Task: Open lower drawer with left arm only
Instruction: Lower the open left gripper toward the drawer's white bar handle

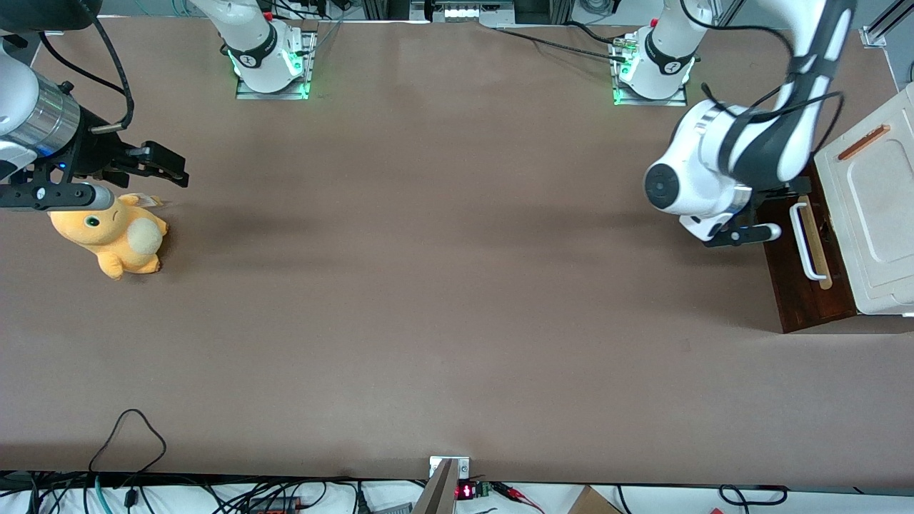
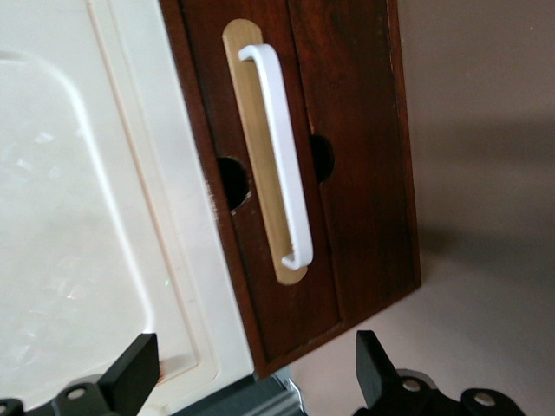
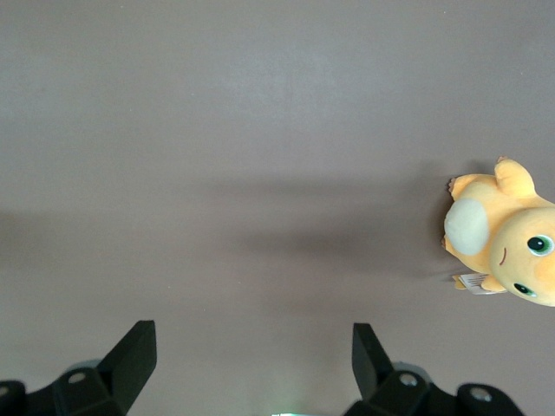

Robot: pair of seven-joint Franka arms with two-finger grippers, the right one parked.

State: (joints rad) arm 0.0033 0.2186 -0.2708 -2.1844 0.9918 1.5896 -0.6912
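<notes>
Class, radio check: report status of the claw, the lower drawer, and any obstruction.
Claw open, hovering by drawer front, empty. Handle ungrasped; drawer looks shut. Nothing seen blocking the handle.

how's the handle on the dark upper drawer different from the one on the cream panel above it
The upper drawer has a white loop handle that stands off a pale wood strip; the cream panel has a slim orange-brown handle. The white one looks longer and thicker; the orange-brown one is short, thin and angled differently. The left arm's open gripper hovers in front of the white handle, touching neither. Both are straight bar-type pulls.
</notes>
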